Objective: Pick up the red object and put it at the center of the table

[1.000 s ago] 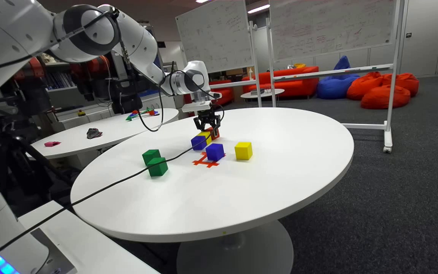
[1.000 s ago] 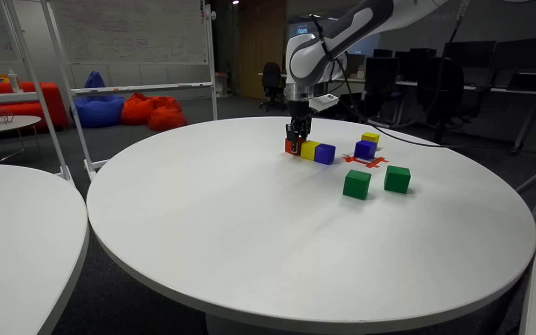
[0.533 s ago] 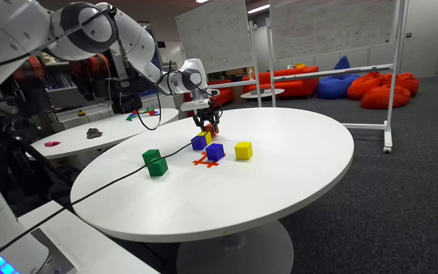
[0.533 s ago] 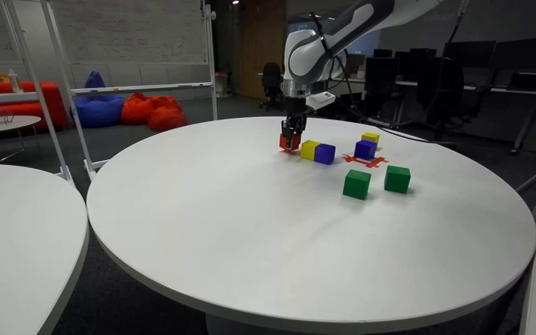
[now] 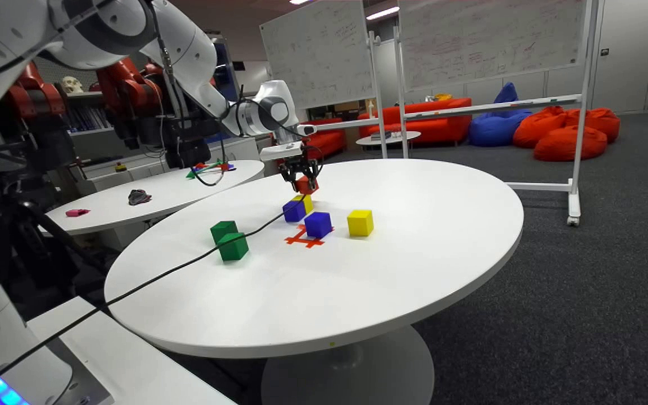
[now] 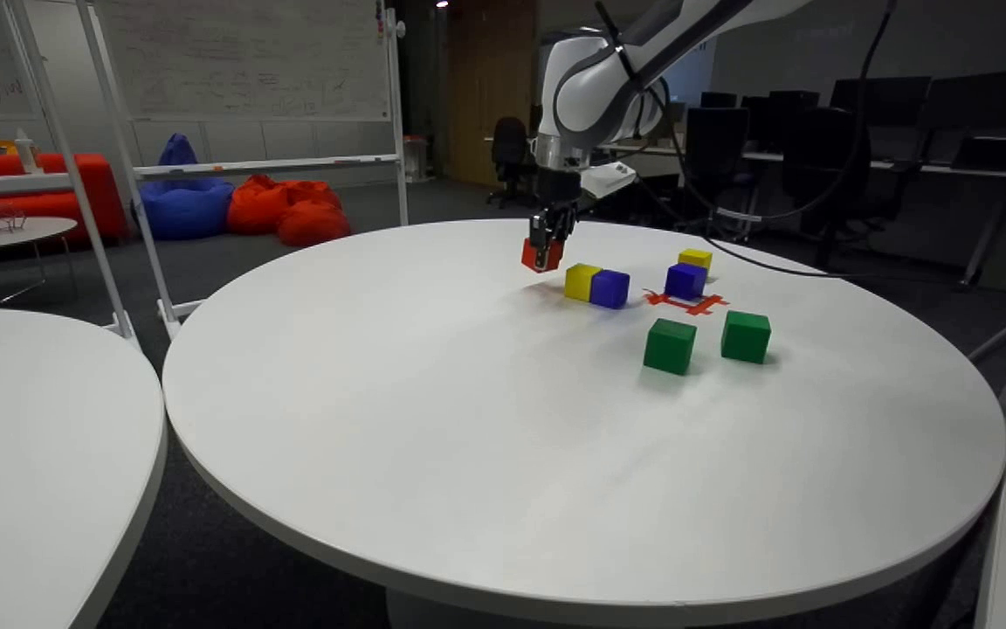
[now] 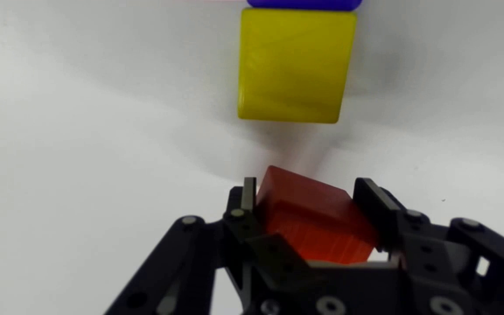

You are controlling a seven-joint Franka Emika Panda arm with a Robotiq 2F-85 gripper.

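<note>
Your claw clasped the red block askew in its grip, clear of the table below; its center seemingly lay beyond the nearby yellow block.

The place looks like a robotics lab set in an office: a white robot arm stands near red-and-black machinery. Scribbled whiteboards, swivel chairs and monitors mark the workspace, while a red sofa and beanbags form a lounge corner.
</note>
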